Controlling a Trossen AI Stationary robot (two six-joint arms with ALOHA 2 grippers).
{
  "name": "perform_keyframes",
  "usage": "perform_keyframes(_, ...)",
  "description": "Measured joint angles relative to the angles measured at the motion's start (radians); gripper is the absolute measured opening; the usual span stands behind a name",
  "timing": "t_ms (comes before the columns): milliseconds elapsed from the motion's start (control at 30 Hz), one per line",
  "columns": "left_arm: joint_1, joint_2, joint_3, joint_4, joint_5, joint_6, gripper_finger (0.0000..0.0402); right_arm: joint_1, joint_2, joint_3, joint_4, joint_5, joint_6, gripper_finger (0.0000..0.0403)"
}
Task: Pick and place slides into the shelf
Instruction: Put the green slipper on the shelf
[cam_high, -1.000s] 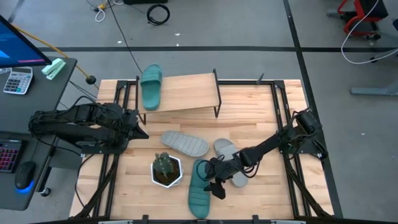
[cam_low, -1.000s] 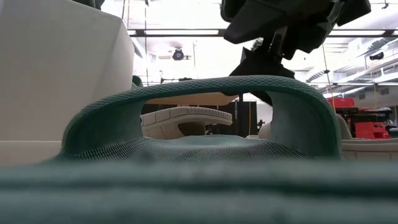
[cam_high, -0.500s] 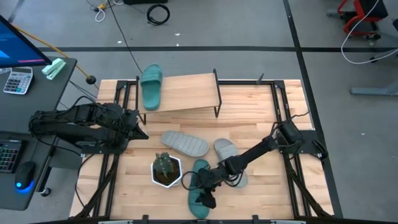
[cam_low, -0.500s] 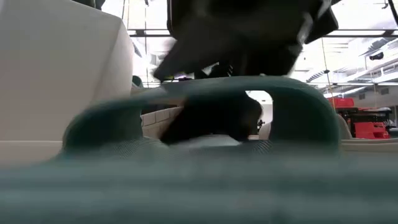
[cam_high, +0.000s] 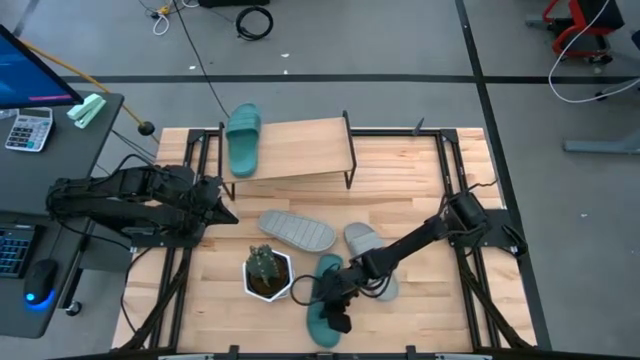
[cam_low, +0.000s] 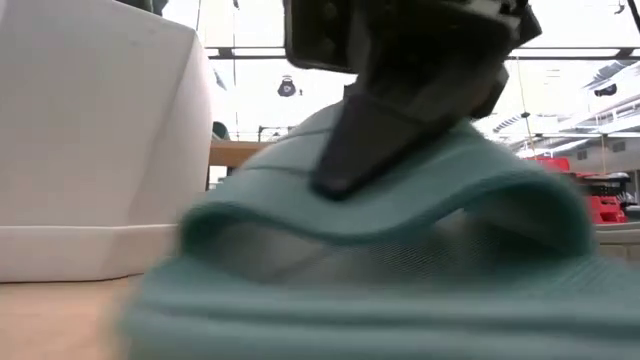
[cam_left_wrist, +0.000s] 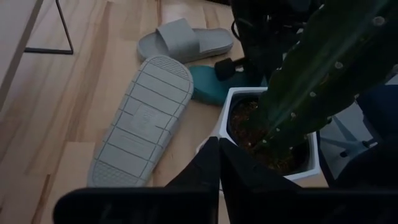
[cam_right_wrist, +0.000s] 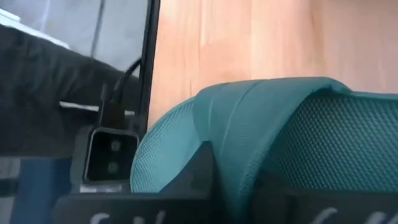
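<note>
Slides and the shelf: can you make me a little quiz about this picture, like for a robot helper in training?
1. True or false: a teal slide lies on the shelf.
2. What is the right claw shut on? A) the potted plant B) the teal slide by the table's front edge C) a grey slide
3. How many grey slides lie on the table?

Key: 1 true. 2 B. 3 two: one sole-up, one strap-up.
</note>
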Motion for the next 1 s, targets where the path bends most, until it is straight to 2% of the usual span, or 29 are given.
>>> perform_keyframes(167, 0.000, 0.000, 0.000, 0.000, 0.000, 0.000, 0.0022, 0.002, -0.097, -0.001, -0.125, 0.016, -0.009, 0.0011)
perform_keyframes(300, 0.000, -0.001, 0.000, 0.001, 0.000, 0.000, 0.0009, 0.002, -0.208, 0.000, -0.215, 0.053, -0.018, 0.0011)
perform_keyframes(500, 0.000, -0.008, 0.000, 0.006, 0.000, -0.002, 0.0010, 0.000, -0.400, 0.000, -0.449, 0.212, -0.020, 0.0011)
perform_keyframes(600, 0.000, -0.011, 0.000, 0.006, 0.000, -0.003, 0.0020, -0.006, -0.492, 0.000, -0.529, 0.346, 0.001, 0.0011)
perform_keyframes(733, 0.000, -0.013, 0.000, 0.012, 0.000, -0.003, 0.0020, -0.029, -0.602, 0.000, -0.565, 0.583, 0.014, 0.0011)
perform_keyframes(867, 0.000, -0.012, 0.000, 0.017, 0.000, 0.000, 0.0006, -0.086, -0.683, 0.000, -0.544, 0.867, 0.009, 0.0011)
perform_keyframes(1000, 0.000, -0.013, 0.000, 0.018, 0.000, 0.005, 0.0008, -0.170, -0.727, 0.000, -0.465, 1.057, -0.018, 0.0010)
